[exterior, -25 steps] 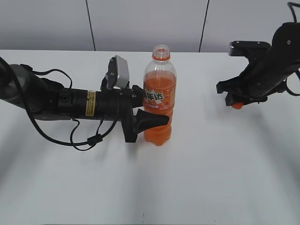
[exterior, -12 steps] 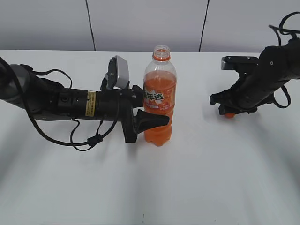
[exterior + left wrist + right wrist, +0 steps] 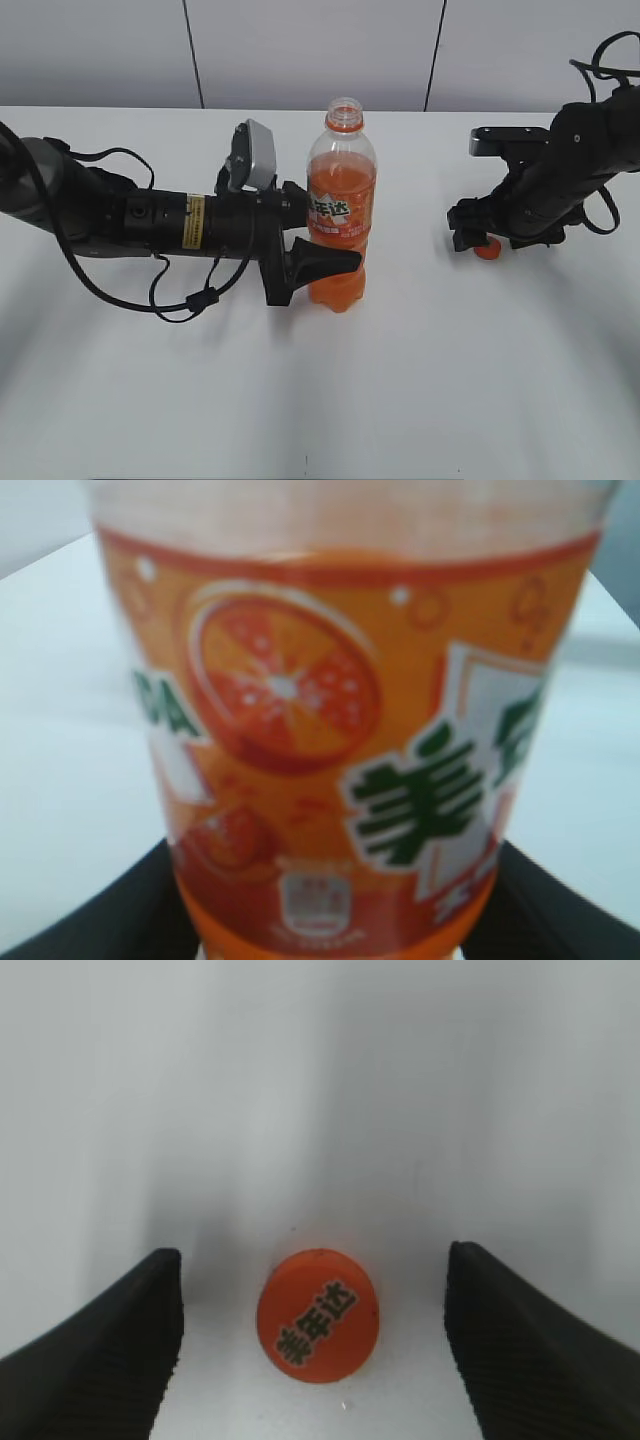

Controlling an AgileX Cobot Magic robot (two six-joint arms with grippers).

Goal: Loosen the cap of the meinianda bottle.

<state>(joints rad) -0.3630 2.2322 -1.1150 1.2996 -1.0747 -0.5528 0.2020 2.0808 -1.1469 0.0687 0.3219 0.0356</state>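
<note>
The bottle [image 3: 340, 215] stands upright in the middle of the table [image 3: 320, 400], its neck open. The left gripper [image 3: 318, 250] is closed around its lower body. The cap [image 3: 317, 1315] lies flat on the table far right, between the wide-open fingers of the right gripper [image 3: 478, 238], which holds nothing. The bottle looks heavy and smooth, so the waist is a good grip; the cap is light, with ribbed sides.

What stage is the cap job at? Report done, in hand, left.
Done: the cap is off the bottle, whose neck stands open, and lies on the table between the right gripper's open jaws, just released.
In hand: the left gripper grips the upright bottle.
Left: probably only backing the arms away.
</note>
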